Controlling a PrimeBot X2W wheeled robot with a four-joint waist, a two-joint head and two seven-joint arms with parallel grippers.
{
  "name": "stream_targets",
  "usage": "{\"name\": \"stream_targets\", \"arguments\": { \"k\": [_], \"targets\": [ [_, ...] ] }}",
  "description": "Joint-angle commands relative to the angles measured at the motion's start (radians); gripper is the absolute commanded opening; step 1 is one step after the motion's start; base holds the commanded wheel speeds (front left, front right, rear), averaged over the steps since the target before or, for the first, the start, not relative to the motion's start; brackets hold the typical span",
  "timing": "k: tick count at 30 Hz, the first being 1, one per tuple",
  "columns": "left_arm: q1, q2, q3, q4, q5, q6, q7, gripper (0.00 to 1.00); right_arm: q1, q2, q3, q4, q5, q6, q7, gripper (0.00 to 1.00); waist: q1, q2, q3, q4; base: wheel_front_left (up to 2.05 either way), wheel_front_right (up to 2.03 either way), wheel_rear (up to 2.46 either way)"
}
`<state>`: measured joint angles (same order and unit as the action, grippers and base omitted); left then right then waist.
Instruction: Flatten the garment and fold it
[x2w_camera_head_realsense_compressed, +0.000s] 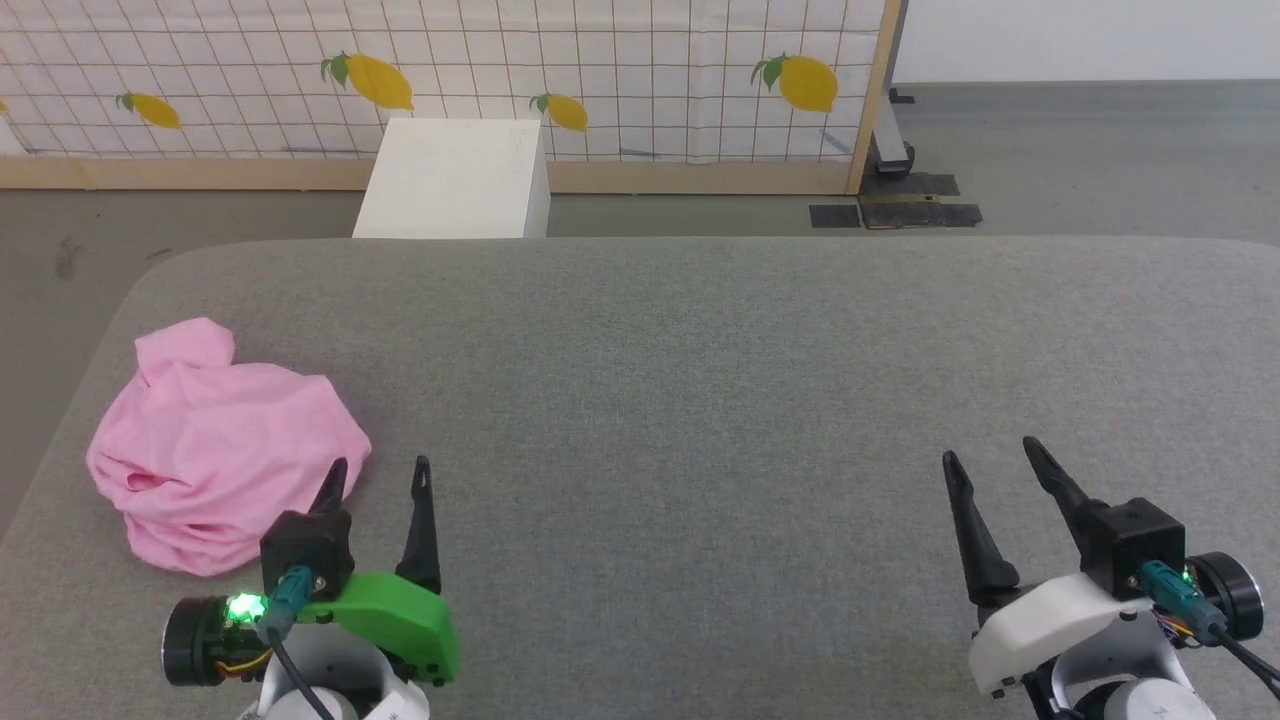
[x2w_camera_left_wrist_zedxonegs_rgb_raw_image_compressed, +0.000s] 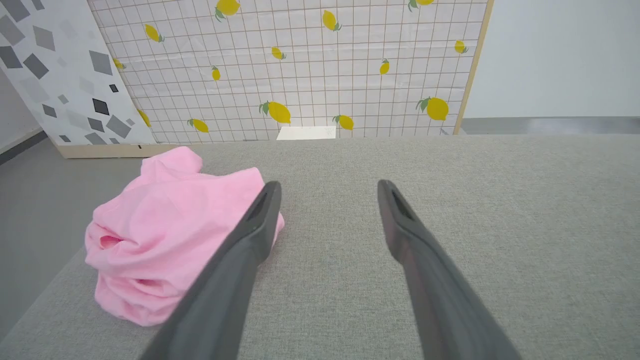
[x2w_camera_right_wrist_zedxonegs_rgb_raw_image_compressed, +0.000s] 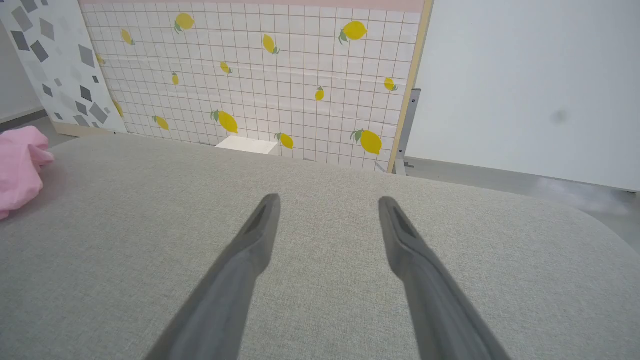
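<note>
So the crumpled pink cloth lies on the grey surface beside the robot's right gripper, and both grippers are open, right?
Not quite. The head view shows the pink cloth beside the left gripper; the right gripper is far from it. Both grippers are indeed open.

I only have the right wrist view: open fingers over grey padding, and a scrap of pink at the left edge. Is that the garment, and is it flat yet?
Observer: Yes, that's it. In the head view the garment is a crumpled heap near the left edge of the pad, not spread out.
Operator: Is the other arm holding it?
Observer: No. The left gripper is open at the heap's right edge. One finger overlaps the cloth in view, but I can't tell if they touch.
Operator: And where is mine relative to it?
Observer: The right gripper is open near the pad's right side, with bare pad between it and the heap.
</note>
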<state>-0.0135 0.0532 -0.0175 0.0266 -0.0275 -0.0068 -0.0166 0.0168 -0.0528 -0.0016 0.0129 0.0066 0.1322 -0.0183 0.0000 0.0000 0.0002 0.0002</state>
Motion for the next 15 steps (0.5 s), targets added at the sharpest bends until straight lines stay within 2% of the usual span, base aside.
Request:
{"name": "stream_targets", "arguments": {
  "k": [1,15],
  "targets": [
    [-0.014,0.000,-0.005,0.009,-0.004,0.006,-0.011,1.00,-0.012,0.000,0.000,0.006,0.000,0.000,-0.011,1.00,0.0000,0.0000,0.000,0.000,0.00,0.00,0.00],
    [-0.030,-0.001,-0.022,0.044,-0.027,0.010,-0.040,1.00,-0.022,0.001,-0.007,0.014,0.010,0.000,-0.040,1.00,0.0000,0.0000,-0.002,0.002,0.00,0.00,0.00]
  ]
}}
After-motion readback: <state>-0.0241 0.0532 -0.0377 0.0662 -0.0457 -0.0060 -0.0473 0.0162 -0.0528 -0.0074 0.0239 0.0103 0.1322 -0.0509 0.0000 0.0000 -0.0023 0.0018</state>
